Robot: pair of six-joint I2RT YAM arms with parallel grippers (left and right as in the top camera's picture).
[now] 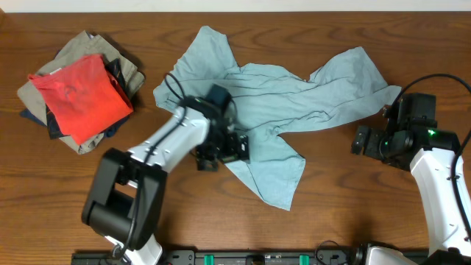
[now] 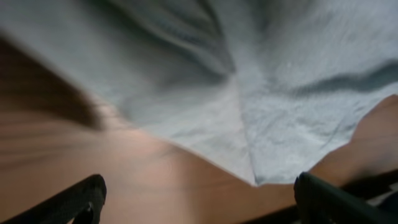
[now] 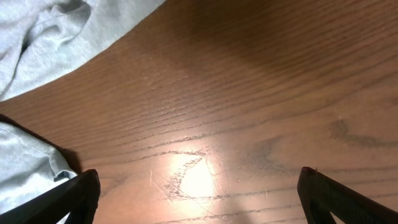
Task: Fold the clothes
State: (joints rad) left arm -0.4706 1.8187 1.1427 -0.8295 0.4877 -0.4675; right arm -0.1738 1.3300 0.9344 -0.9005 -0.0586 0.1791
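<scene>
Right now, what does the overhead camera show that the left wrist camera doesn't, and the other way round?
Only overhead: the whole crumpled pale light-blue T-shirt, a red-orange garment atop a pile of other clothes on the left arm's side, and the right end effector beside the shirt. Only left wrist: a close look at one pointed edge of that shirt over bare wood, with the left end effector wide open and empty. Both: the shirt and the brown wooden table.

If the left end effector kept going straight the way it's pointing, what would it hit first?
Most likely the light-blue T-shirt, whose edge lies just ahead of the open left end effector; depth is unclear.
</scene>
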